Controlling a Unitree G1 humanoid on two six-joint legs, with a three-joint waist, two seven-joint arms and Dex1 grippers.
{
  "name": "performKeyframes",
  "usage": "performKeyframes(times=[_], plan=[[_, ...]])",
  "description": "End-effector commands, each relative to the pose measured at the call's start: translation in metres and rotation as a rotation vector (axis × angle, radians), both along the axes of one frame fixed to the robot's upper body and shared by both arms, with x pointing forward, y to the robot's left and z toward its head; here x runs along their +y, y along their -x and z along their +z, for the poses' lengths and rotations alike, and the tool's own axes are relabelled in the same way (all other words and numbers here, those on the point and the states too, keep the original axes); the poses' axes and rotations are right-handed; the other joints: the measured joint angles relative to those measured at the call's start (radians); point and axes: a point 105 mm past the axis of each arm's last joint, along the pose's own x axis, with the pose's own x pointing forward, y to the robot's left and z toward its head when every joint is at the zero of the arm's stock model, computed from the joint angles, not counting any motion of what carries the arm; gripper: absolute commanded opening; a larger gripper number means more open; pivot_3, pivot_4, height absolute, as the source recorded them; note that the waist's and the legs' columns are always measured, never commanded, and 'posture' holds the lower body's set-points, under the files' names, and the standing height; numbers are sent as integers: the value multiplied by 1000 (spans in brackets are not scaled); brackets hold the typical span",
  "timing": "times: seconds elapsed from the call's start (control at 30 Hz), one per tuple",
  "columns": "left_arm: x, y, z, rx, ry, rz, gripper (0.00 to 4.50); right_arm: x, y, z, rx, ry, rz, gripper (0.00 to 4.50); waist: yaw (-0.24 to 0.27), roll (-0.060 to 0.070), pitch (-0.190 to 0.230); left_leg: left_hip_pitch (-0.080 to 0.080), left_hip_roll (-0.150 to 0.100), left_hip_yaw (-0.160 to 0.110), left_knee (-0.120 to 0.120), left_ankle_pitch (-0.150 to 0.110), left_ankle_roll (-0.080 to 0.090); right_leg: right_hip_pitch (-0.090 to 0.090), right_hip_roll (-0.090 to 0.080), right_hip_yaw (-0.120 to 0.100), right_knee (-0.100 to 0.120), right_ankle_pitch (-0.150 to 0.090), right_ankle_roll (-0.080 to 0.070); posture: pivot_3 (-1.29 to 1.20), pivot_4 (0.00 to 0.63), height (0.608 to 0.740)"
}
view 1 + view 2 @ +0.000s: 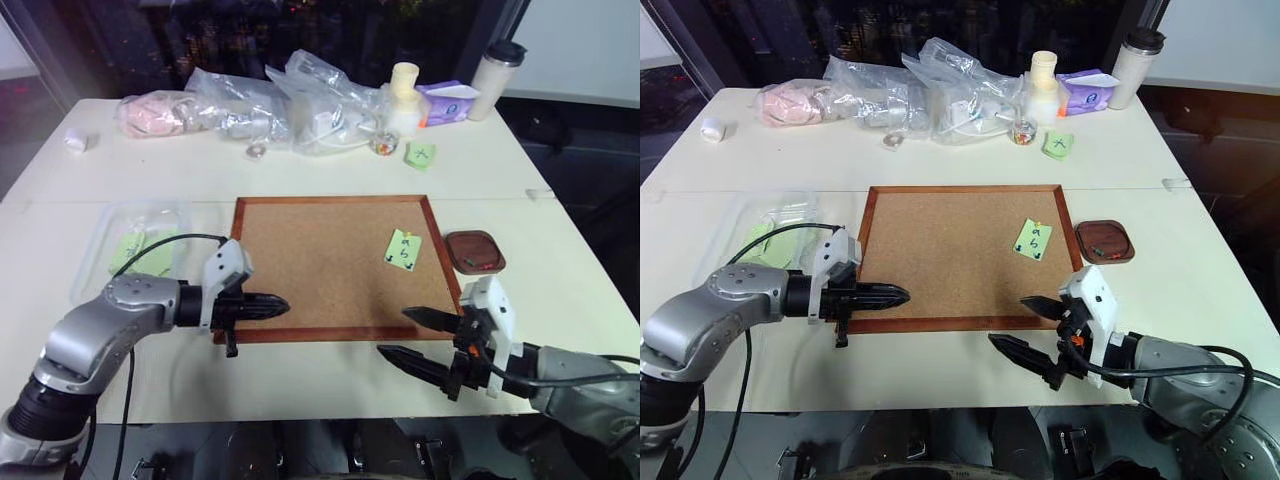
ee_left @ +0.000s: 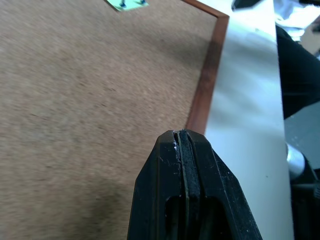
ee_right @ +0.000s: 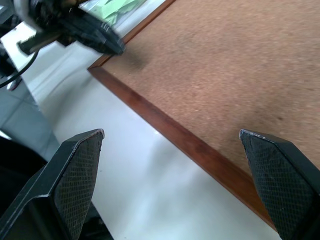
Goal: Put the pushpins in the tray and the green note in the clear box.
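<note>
Left eye view, left end effector (image 1: 282,306) closed above corkboard (image 1: 330,262), right end effector (image 1: 405,334) spread wide

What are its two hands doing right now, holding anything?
Left tool: closed, holding nothing.
Right tool: open, holding nothing.

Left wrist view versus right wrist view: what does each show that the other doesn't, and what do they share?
Left wrist view alone: the shut left gripper close up, and a corner of the light green handwritten sticky note. Right wrist view alone: the open right gripper with jaws wide apart, and pale green notes by the board's far corner. Both: the wood-framed brown corkboard and the white table.
</note>
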Motion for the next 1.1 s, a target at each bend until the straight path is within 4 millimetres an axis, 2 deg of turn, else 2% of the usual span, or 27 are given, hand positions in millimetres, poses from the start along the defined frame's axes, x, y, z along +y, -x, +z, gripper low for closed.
performKeyframes(times=[0.03, 0.33, 0.6, 0.77, 0.83, 0.87, 1.0, 1.1], plan=[[1, -8, 13, -68, 22, 9, 51, 0, -4, 8, -45, 10, 13, 4500, 0, 0, 0, 0, 0, 0, 0, 0, 0, 0, 0, 0, 0, 0, 0, 0, 150, 734], [-6, -5, 16, -46, 48, -32, 51, -6, -8, 7, -59, 24, -19, 4500, 0, 0, 0, 0, 0, 0, 0, 0, 0, 0, 0, 0, 0, 0, 0, 0, 150, 734], [-8, -11, 17, -62, 52, -43, 51, -6, -8, 6, -74, 25, -41, 4500, 0, 0, 0, 0, 0, 0, 0, 0, 0, 0, 0, 0, 0, 0, 0, 0, 150, 734], [-13, -28, 33, -137, 76, -26, 51, -9, -9, 6, -87, 35, -70, 4500, 1, 0, 0, 0, -1, 0, 1, 0, 0, 1, 0, 0, 0, 0, 0, 0, 150, 734], [-25, -38, 47, -185, 98, -43, 51, -14, -19, 9, -116, 29, -121, 4500, 1, -1, 0, 0, -1, 0, 1, 0, 0, 1, 0, 0, 0, 0, 0, 0, 150, 734], [-31, -43, 47, -203, 85, -54, 51, -18, -26, 14, -147, 17, -160, 4500, 3, -1, 0, 0, -1, 0, 1, 0, 0, 1, 0, 0, 0, 0, 0, 0, 150, 734], [-36, -58, 19, -221, -42, -50, 51, -31, -57, 26, -245, 4, -290, 4500, -6, 0, -1, 0, -3, 1, 1, 0, 0, 2, 0, 1, -1, 0, 0, 0, 150, 734], [-29, -69, -14, -237, -206, -49, 51, -48, -91, 20, -286, 71, -416, 4500, -6, 0, 0, 0, -3, -1, 0, 0, 0, 1, 2, 2, -1, 0, 1, 0, 150, 734]])
